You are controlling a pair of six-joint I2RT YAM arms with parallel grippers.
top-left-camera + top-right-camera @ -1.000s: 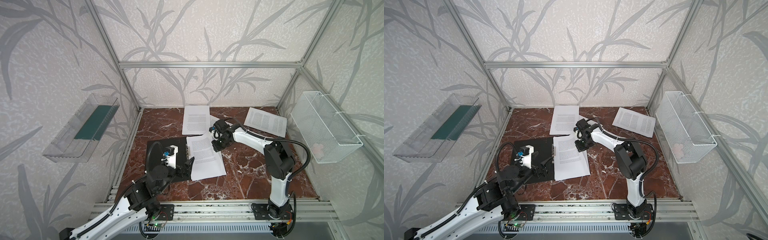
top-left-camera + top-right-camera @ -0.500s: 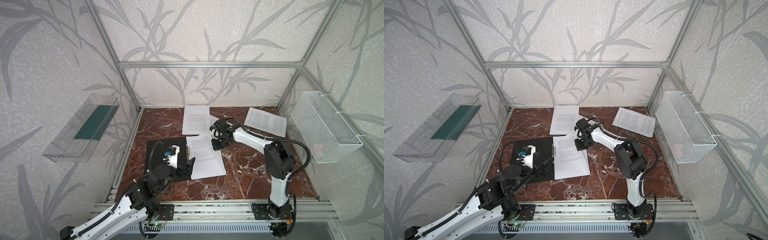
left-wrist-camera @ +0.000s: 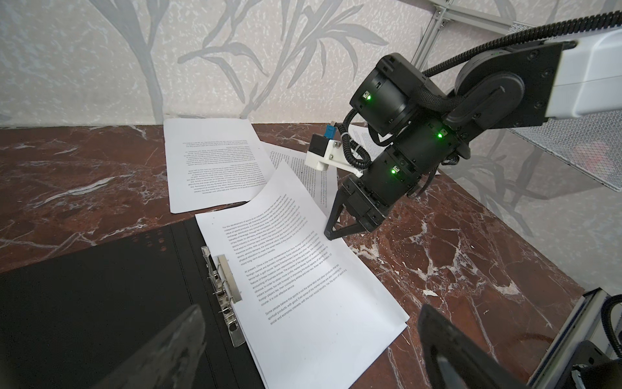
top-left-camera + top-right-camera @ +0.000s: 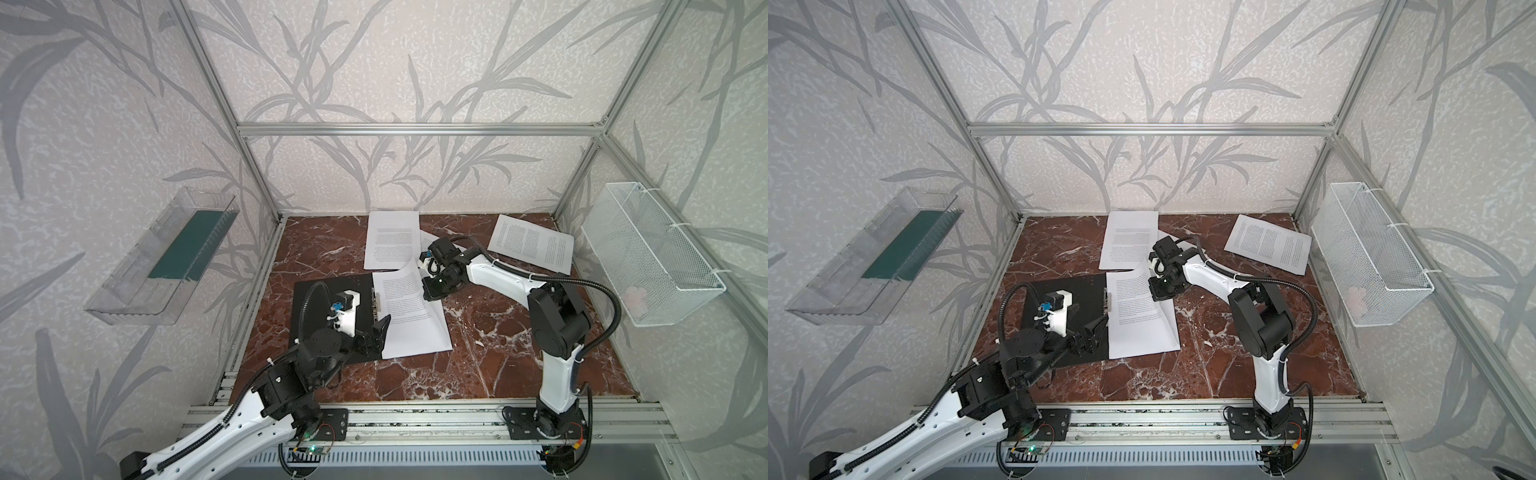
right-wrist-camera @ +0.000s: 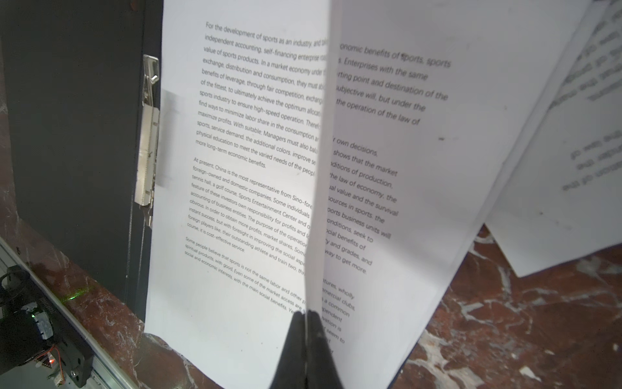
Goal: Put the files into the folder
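Sheet pinched in right claw shows clearly only from its wrist; left claw gapes.

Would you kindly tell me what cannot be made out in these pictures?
- Right wrist view: a raised part of the held sheet, pinched in the right gripper, hides the middle of its printed lines.
- Both top views: that sheet covers the right side of the folder.
- A top view: the pink thing in the wire basket is too small to identify.
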